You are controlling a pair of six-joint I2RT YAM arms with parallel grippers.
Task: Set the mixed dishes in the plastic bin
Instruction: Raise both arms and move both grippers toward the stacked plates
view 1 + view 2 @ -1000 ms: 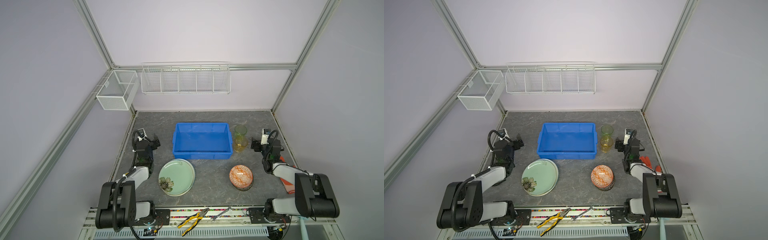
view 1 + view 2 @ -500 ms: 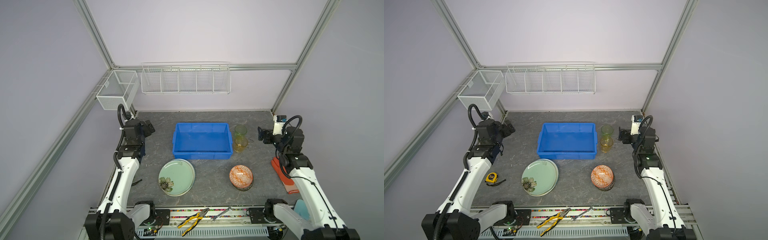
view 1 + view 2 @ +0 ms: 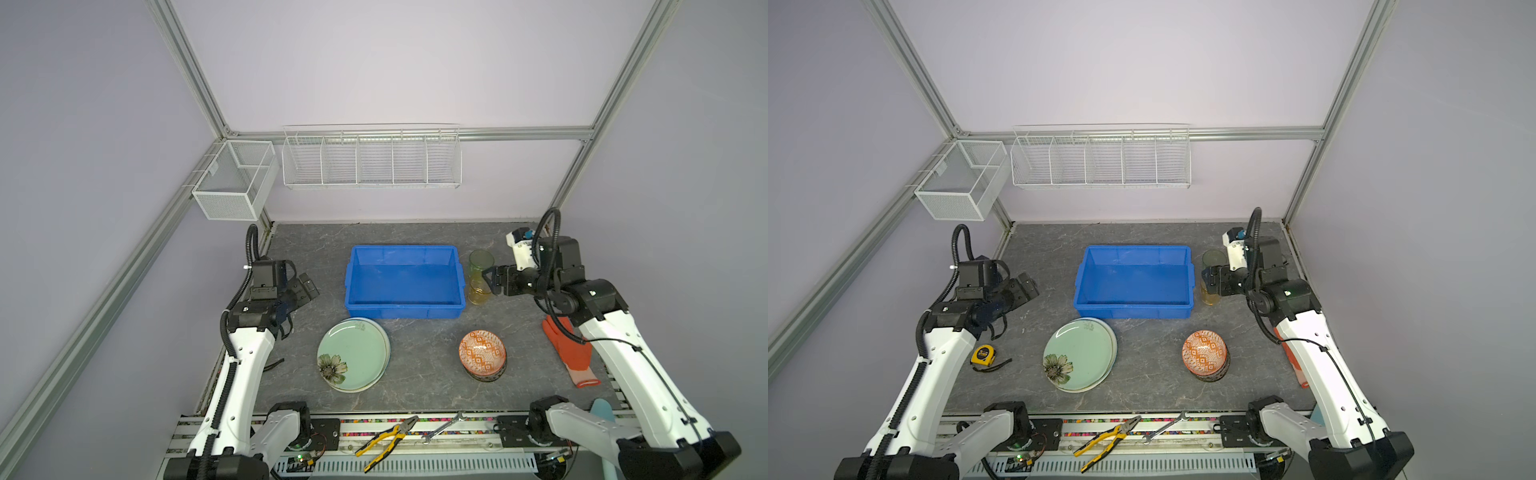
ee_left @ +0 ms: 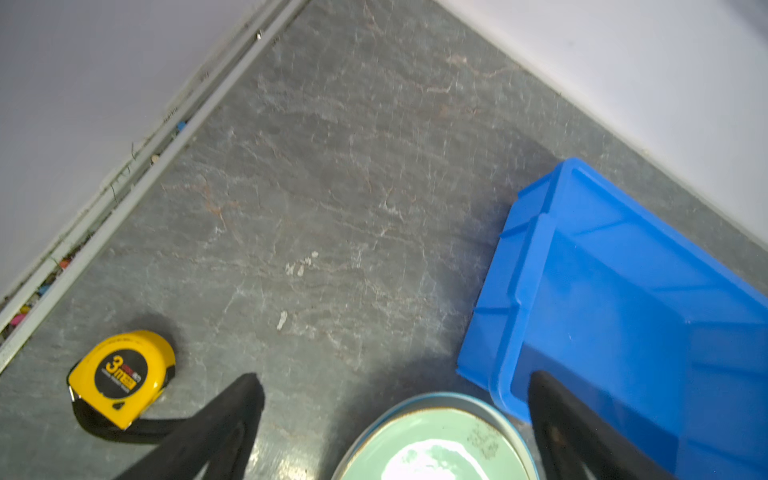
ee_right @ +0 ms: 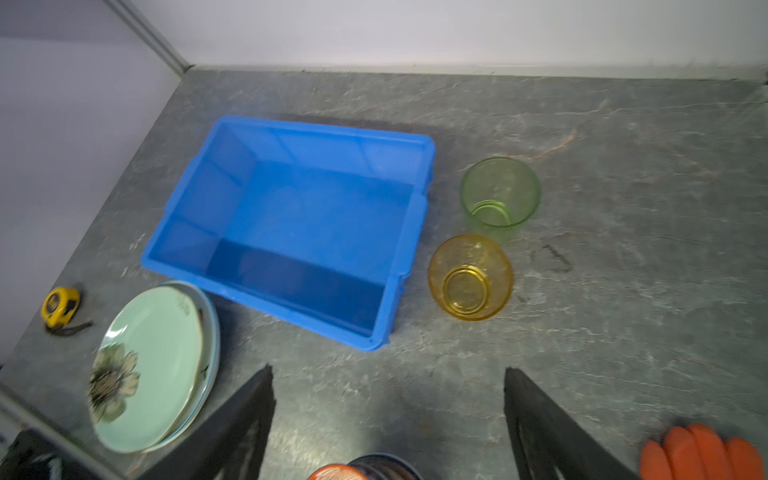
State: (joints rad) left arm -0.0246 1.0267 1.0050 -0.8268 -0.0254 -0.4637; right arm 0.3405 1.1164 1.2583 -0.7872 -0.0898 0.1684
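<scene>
The blue plastic bin [image 3: 403, 249] [image 5: 299, 216] stands empty at mid table. In front of it to the left lies a stack of plates, a pale green flower plate [image 3: 353, 353] [image 4: 436, 449] on top. An orange patterned bowl [image 3: 483, 353] [image 5: 336, 473] tops a bowl stack at the front right. A green glass [image 3: 481, 261] [image 5: 500, 195] and an amber glass [image 5: 469, 276] stand upright just right of the bin. My left gripper [image 3: 307, 286] [image 4: 395, 376] hangs open left of the bin. My right gripper [image 3: 492, 281] [image 5: 388, 369] hangs open above the table by the glasses, holding nothing.
A yellow tape measure [image 3: 983, 354] [image 4: 120, 376] lies near the left wall. An orange glove [image 3: 571, 353] lies at the right edge. Yellow-handled pliers [image 3: 390, 440] and a wrench [image 3: 444, 426] rest on the front rail. White wire baskets [image 3: 370, 162] hang on the walls.
Both arms have risen from a folded, low pose and stretched out. The right gripper has moved inward toward the bin. The tape measure has come into view. The dishes have not moved.
</scene>
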